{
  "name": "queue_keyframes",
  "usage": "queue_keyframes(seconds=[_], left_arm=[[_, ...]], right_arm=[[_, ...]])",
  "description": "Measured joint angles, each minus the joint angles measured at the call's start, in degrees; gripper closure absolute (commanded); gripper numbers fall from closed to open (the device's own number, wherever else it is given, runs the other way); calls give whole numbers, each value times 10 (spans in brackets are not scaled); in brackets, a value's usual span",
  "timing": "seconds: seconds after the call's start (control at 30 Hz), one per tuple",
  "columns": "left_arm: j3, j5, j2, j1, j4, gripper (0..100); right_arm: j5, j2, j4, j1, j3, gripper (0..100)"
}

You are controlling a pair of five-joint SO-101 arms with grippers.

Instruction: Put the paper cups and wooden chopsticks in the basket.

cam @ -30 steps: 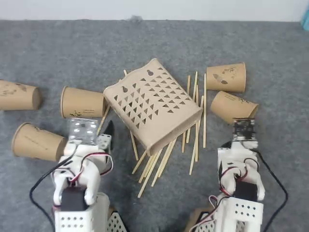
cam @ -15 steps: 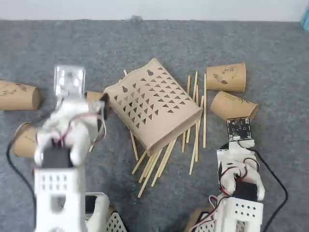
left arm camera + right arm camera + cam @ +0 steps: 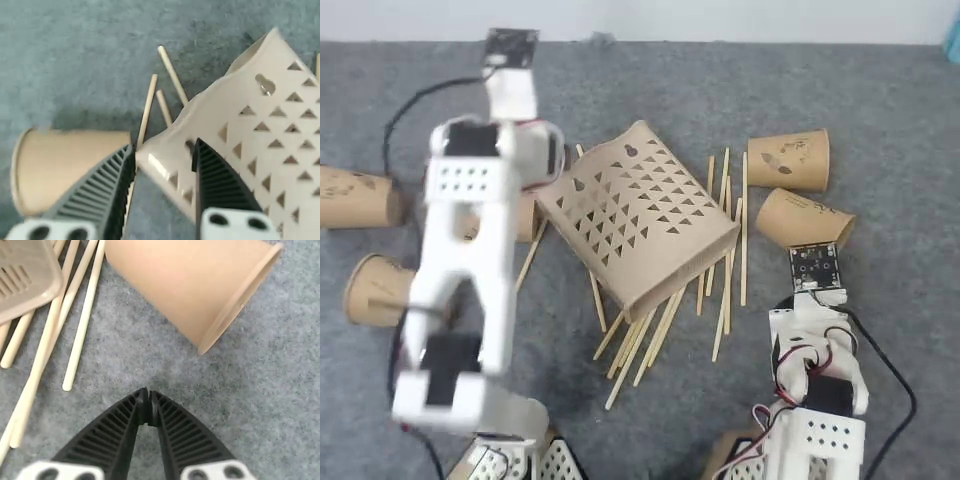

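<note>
The tan perforated basket (image 3: 640,215) lies tipped over on a spread of wooden chopsticks (image 3: 725,245). My left gripper (image 3: 163,146) is open, one jaw on each side of the basket's (image 3: 250,125) left corner rim, with a paper cup (image 3: 65,165) and chopstick ends (image 3: 170,80) just beside it. My right gripper (image 3: 148,392) is shut and empty on the carpet, a short way from a lying paper cup (image 3: 195,280) and chopsticks (image 3: 75,305). In the high view the left arm (image 3: 470,230) stretches over a cup (image 3: 527,215).
Two more cups (image 3: 360,197) (image 3: 375,290) lie at the far left, and two (image 3: 788,160) (image 3: 805,220) at the right of the basket. The right arm (image 3: 815,340) sits near the front edge. Grey carpet covers the table.
The left arm has swung from the front, out over the cup, to the basket's left corner. The right arm stayed still.
</note>
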Motion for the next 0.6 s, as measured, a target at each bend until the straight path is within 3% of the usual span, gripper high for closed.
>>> queue_keyframes(seconds=[0.27, 0.6], left_arm=[[-258, 0, 221, 11, 11, 819], [-506, 0, 414, 11, 135, 819]], right_arm=[[0, 0, 0, 0, 0, 991], [0, 0, 1, 0, 0, 991]])
